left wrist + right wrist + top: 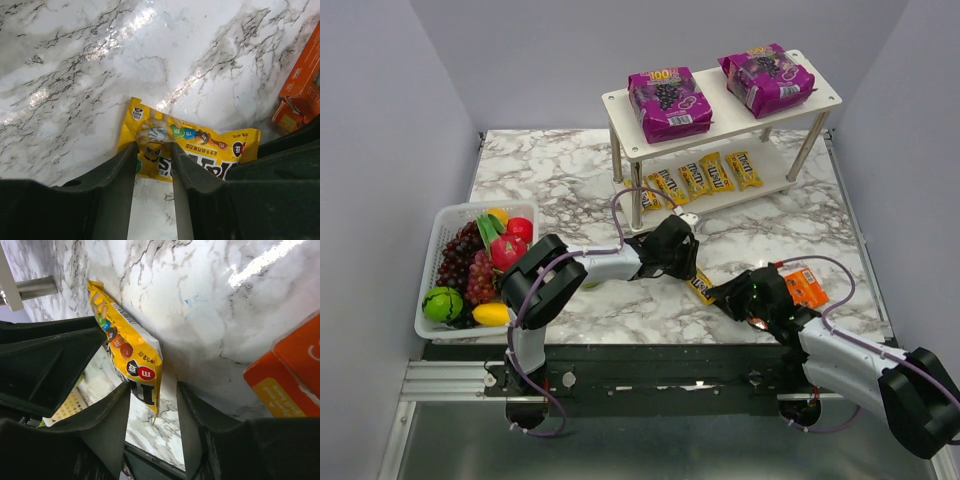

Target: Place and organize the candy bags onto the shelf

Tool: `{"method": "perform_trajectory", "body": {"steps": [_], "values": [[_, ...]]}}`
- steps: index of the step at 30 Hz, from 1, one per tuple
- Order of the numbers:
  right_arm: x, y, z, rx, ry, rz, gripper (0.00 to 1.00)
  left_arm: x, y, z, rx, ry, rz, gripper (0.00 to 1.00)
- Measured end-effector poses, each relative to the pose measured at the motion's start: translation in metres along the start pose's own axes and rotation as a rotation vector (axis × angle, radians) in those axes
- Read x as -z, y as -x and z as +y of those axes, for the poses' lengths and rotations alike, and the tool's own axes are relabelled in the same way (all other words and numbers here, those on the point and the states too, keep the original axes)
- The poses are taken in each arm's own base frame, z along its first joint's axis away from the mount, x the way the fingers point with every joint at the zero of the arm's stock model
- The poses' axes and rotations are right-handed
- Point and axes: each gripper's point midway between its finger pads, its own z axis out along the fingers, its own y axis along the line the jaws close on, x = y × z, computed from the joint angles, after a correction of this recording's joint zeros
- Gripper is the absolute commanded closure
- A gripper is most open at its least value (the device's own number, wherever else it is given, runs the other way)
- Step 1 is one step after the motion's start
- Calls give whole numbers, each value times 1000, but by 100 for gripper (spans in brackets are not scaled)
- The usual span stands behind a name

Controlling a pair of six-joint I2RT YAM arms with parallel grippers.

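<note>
A: Surface condition?

B: The table (570,170) is white marble pattern with grey veins, and glossy, with glare streaks in both wrist views. Plain grey walls (570,60) close it in at the back and both sides. A metal rail (450,378) runs along the near edge.

A: Shelf location?

B: The shelf (715,105) stands at the back of the table. Two pouches (668,103) lie on its upper tier, side by side and apart. A row of packets (717,172) lies on the lower tier.

A: Items off the shelf?

B: One loose packet (190,142) lies flat near the front, between the grippers. The orange pack (806,288) lies flat just to its right.

A: Left gripper (153,150)?

B: Its fingers are nearly together with a narrow gap, tips over the loose packet's edge. I cannot tell whether it is gripped.

A: Right gripper (152,386)?

B: Its fingers are spread. The loose packet's end sits between them, unclamped.

A: Other items?

B: A basket (435,235) of fruit sits at the table's left edge.
</note>
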Motion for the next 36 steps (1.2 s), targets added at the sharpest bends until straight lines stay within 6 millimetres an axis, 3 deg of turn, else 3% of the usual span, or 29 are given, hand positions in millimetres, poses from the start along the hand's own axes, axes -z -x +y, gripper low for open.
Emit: {"method": "perform_trajectory", "body": {"steps": [2,3,6,14,20,28,31,36], "values": [[-1,0,0,-8,9,-4,68,0,0,0,0,0,0,58],[-1,0,-2,-17,5,-6,80,0,0,0,0,0,-2,58],[-1,0,-3,-28,5,-9,97,0,0,0,1,-1,-4,58],[11,7,1,-16,12,-42,99,7,-3,8,17,40,0,54],[32,23,11,35,14,-120,99,30,-15,34,35,153,17,47],[66,74,69,139,6,-282,99,83,6,37,36,197,-92,42],[76,106,94,169,0,-359,99,100,11,35,36,189,-133,41],[90,167,113,183,-39,-478,99,115,3,40,36,197,-146,40]]}}
